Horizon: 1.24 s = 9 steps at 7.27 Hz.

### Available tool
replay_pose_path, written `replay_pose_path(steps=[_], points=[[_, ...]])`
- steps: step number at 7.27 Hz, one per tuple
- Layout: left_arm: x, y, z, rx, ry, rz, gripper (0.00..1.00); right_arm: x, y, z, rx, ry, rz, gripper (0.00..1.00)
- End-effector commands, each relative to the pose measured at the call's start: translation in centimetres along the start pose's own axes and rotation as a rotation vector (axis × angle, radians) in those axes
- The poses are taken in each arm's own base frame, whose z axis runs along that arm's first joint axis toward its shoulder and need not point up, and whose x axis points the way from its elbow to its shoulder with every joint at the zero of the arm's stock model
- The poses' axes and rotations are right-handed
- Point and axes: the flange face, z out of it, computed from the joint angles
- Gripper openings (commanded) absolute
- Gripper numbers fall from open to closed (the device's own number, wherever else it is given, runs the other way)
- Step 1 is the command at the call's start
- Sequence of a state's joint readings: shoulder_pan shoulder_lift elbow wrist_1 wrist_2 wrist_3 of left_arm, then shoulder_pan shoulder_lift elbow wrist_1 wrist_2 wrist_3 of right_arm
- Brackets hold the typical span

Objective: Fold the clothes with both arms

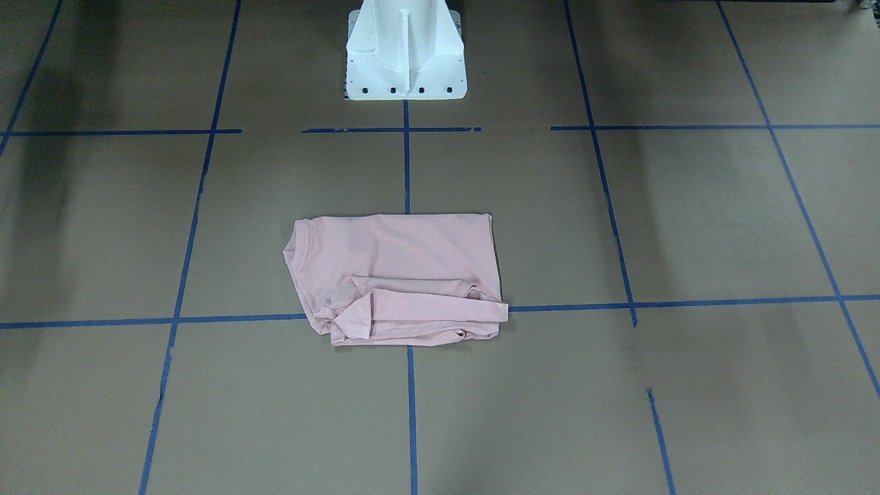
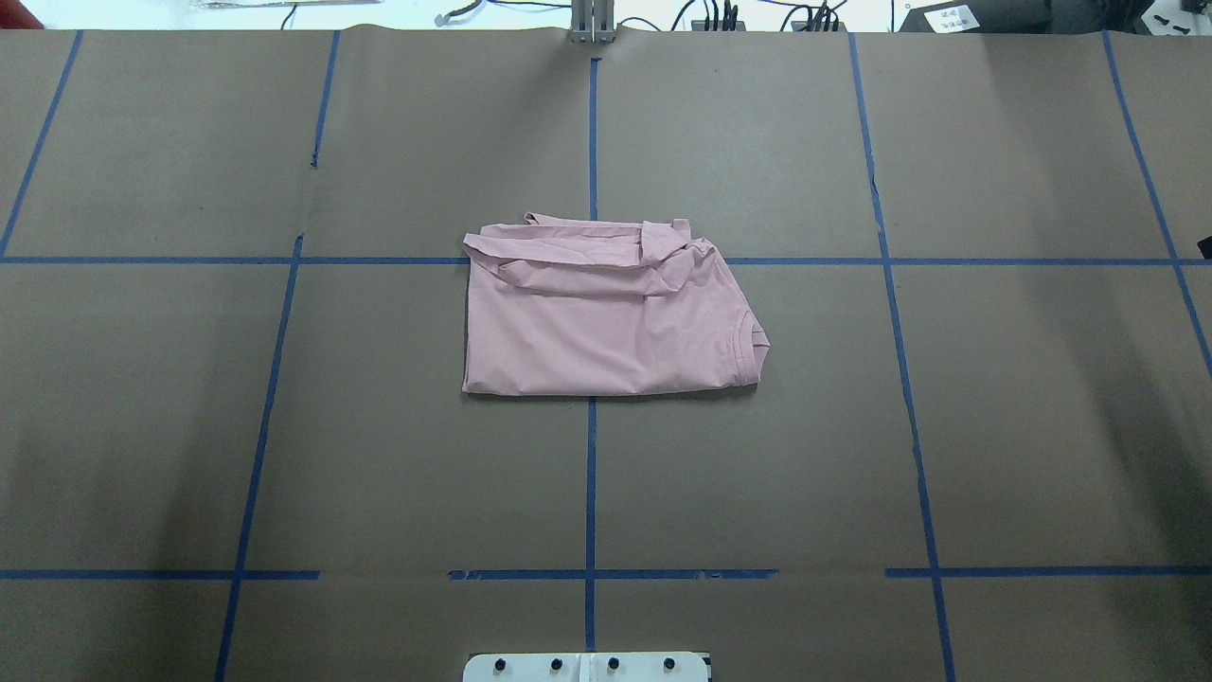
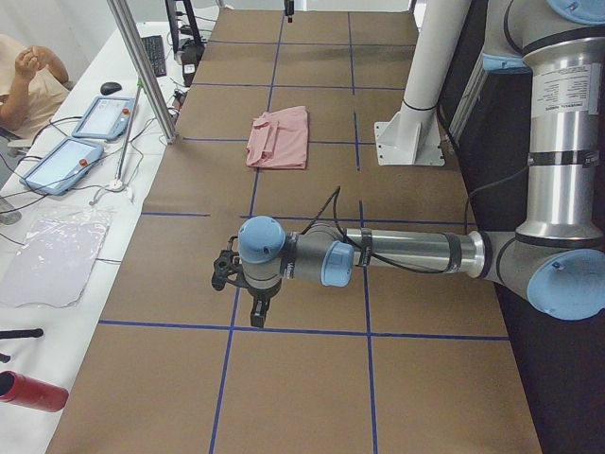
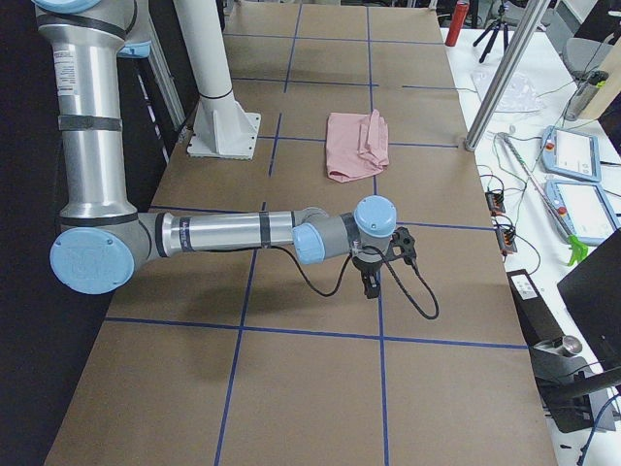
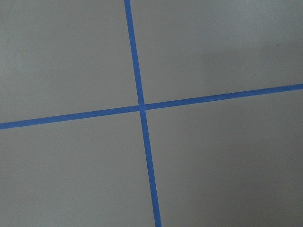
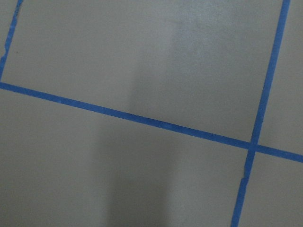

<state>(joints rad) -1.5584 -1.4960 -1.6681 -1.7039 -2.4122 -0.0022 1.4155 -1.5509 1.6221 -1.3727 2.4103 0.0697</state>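
Overhead exterior shows soft pink T-shirt (image 2: 606, 327) folded rectangular; left gripper (image 3: 256, 312) and right gripper (image 4: 370, 284) openness: cannot tell.

**Colours and patterns.** The T-shirt (image 2: 606, 322) is shown in plain pale pink on its visible faces. The desk (image 2: 284, 426) is covered in matt brown and is ruled into large rectangles by blue tape lines (image 2: 590, 474). The pedestal (image 1: 405, 48) is painted white. The left arm (image 3: 406, 251) and right arm (image 4: 223, 231) are finished in silver and grey, with light blue joint caps (image 3: 261, 238). The left tool (image 3: 256, 317) and right tool (image 4: 370, 289) are coloured black. A red bottle (image 3: 28, 390) is seen at the far left, off the desk.
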Motion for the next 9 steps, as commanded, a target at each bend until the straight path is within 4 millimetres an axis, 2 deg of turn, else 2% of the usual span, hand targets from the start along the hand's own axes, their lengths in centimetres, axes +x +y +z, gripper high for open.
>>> replay_pose_path(steps=[1, 2, 3, 6, 8, 9], points=[[-0.1, 0.2, 0.2, -0.004, -0.001, -0.001, 1.0, 3.6, 1.5, -1.8, -0.041, 0.023, -0.054, 1.0], [-0.1, 0.1, 0.2, -0.003, 0.004, 0.0, 1.0, 5.5, 2.4, -3.2, -0.064, 0.03, -0.078, 1.0], [0.0, 0.1, 0.1, -0.001, 0.006, 0.005, 1.0, 5.7, 2.7, -3.3, -0.076, 0.029, -0.081, 1.0], [0.1, 0.4, -0.4, 0.008, 0.006, 0.004, 1.0, 6.7, 4.9, -2.3, -0.099, 0.029, -0.058, 1.0], [1.3, 0.6, -1.7, 0.031, 0.004, 0.022, 1.0, 7.0, 5.4, -2.0, -0.102, 0.029, -0.056, 1.0], [-0.2, 1.2, -2.0, 0.038, -0.013, -0.006, 1.0, 7.1, 5.7, -1.9, -0.104, 0.028, -0.054, 1.0]])
